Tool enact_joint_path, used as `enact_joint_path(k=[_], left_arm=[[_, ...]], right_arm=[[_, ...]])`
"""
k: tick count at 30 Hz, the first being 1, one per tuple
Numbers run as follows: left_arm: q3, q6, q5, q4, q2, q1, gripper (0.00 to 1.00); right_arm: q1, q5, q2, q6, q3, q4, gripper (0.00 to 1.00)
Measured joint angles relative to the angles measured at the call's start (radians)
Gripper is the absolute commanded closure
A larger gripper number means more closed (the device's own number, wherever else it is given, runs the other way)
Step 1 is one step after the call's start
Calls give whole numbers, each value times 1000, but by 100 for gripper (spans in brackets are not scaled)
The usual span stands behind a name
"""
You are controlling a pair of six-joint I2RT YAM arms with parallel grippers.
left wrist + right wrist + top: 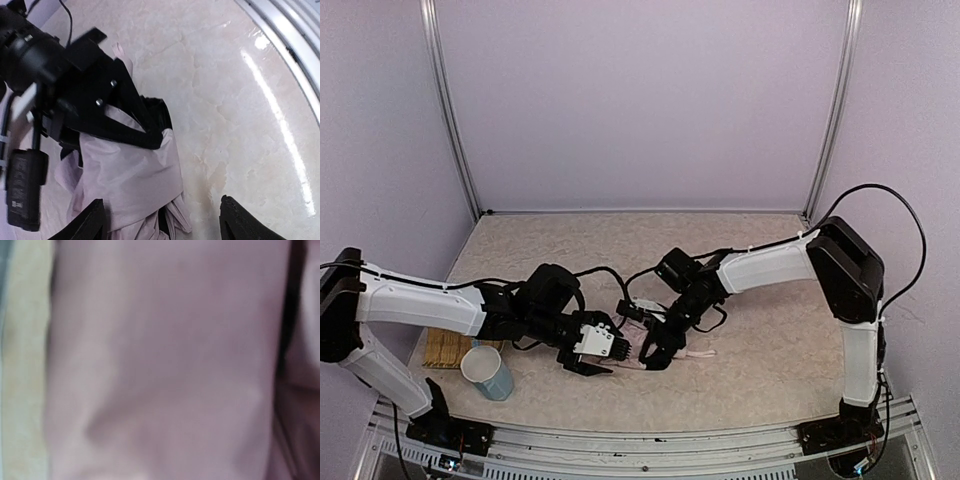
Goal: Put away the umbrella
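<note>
The umbrella (pixel 642 309) lies collapsed on the table between the two arms, with a pale pink end (pixel 697 353) sticking out to the right. In the left wrist view its pale pink fabric (pixel 131 172) is bunched, with black lining at the top. My left gripper (pixel 165 226) is open, its left finger over the fabric and its right finger over bare table. It also shows in the top view (pixel 595 348). My right gripper (pixel 655 347) grips the umbrella. Its black body (pixel 95 102) crosses the fabric. The right wrist view holds mostly blurred pink fabric (pixel 165 365), with a strip of table at the left; its fingers are hidden.
A pale blue cup (pixel 488 372) stands at the front left, next to a wooden slatted mat (pixel 447 348). The table's metal front rail (pixel 285 35) runs close by the left gripper. Purple walls enclose the table.
</note>
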Motion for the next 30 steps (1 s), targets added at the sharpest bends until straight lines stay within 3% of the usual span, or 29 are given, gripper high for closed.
enact_joint_path(k=[2, 4, 12, 19, 26, 30], left_arm=[[5, 26, -25, 0, 54, 2, 2], [16, 50, -26, -6, 97, 11, 1], [14, 57, -83, 47, 137, -4, 1], [-84, 64, -82, 135, -10, 37, 1], [-5, 52, -76, 150, 188, 86, 2], [26, 41, -77, 132, 237, 86, 16]], right_arm=[[-16, -60, 37, -7, 38, -35, 81], [-32, -98, 67, -5, 64, -59, 81], [-69, -200, 140, -19, 138, -137, 81], [-74, -243, 153, -16, 138, -136, 81], [-78, -266, 166, 3, 146, -134, 81], [-82, -275, 170, 18, 148, -127, 78]])
